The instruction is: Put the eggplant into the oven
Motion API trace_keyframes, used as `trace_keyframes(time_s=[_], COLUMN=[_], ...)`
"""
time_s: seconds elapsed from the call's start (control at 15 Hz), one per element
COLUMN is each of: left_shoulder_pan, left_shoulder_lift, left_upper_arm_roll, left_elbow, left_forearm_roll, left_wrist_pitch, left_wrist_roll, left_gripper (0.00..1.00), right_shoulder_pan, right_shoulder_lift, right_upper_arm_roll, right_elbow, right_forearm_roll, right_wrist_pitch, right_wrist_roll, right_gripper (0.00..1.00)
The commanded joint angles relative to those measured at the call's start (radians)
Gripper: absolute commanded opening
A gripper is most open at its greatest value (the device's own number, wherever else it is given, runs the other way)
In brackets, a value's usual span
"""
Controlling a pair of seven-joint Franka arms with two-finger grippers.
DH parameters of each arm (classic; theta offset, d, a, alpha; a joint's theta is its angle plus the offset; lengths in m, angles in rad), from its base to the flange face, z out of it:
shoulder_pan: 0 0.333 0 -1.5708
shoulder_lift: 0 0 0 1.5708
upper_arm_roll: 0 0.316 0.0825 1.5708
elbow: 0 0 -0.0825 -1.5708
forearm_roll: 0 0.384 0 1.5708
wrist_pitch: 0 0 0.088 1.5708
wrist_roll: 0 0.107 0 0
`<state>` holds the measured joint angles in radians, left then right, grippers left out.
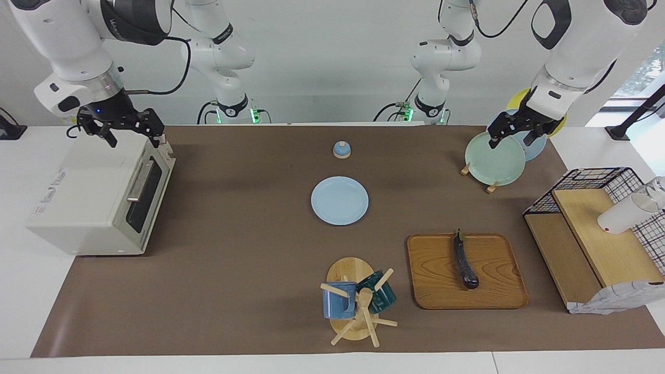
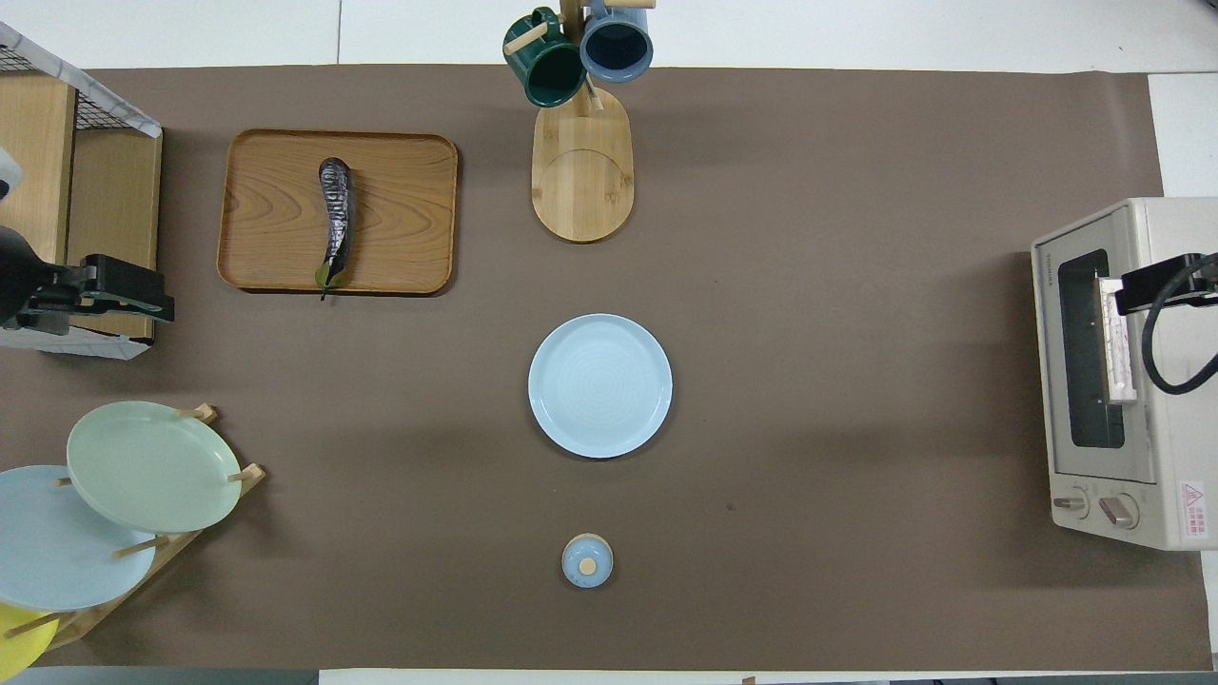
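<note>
The eggplant (image 1: 466,265), long and dark purple, lies on a wooden tray (image 1: 436,275) toward the left arm's end of the table. It also shows in the overhead view (image 2: 335,224) on the tray (image 2: 400,219). The off-white oven (image 1: 98,197) stands at the right arm's end, its dark glass door shut; it also shows in the overhead view (image 2: 1123,371). My right gripper (image 1: 132,136) hangs open and empty over the oven's top by the door's upper edge. My left gripper (image 1: 513,139) is open and empty, raised between the plate rack (image 1: 493,158) and the tray.
A light blue plate (image 1: 340,200) lies mid-table, with a small blue knobbed lid (image 1: 341,149) nearer to the robots. A mug tree (image 1: 358,301) with two mugs stands beside the tray. A black wire shelf (image 1: 597,228) holds a white cup (image 1: 623,213).
</note>
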<state>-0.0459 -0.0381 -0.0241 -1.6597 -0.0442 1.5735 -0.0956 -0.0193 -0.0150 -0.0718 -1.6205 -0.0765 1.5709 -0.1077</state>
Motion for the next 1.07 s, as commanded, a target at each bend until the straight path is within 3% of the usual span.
trace_keyframes(time_s=[0.0,0.4,0.47,0.53,0.6,0.8,1.0], left_shoulder_pan=[0.009,0.008,0.004,0.003,0.003,0.001,0.0], left_shoulder_lift=[-0.02,-0.025,-0.025,-0.026,-0.031,-0.025,0.05], left_upper_arm_roll=[-0.005,-0.005,-0.005,-0.005,-0.005,-0.007,-0.007], left_elbow=[-0.017,-0.02,-0.022,-0.028,-0.04,-0.055,-0.029], left_forearm_roll=[0.007,0.007,0.007,0.007,0.007,0.007,-0.029], left_wrist_pitch=[0.013,0.014,0.017,0.029,0.049,0.137,0.181], left_wrist_roll=[0.004,-0.007,-0.006,-0.004,-0.004,-0.01,-0.01], left_gripper=[1.0,1.0,1.0,1.0,1.0,1.0,1.0], right_shoulder_pan=[-0.002,0.002,0.002,0.001,-0.01,-0.013,-0.037], right_shoulder_lift=[0.003,-0.002,-0.002,-0.002,-0.008,-0.063,-0.03], right_upper_arm_roll=[0.0,0.006,0.006,0.006,0.004,-0.002,-0.005], right_elbow=[0.007,-0.004,-0.009,-0.012,-0.034,-0.188,-0.216], right_forearm_roll=[0.027,0.024,0.026,0.026,0.026,0.046,0.009], right_wrist_pitch=[0.012,0.015,0.04,0.04,0.047,0.206,0.219], right_wrist_roll=[0.011,-0.027,-0.032,-0.041,-0.068,-0.11,0.001], right_gripper=[1.0,1.0,0.57,0.07,0.0,0.0,0.0])
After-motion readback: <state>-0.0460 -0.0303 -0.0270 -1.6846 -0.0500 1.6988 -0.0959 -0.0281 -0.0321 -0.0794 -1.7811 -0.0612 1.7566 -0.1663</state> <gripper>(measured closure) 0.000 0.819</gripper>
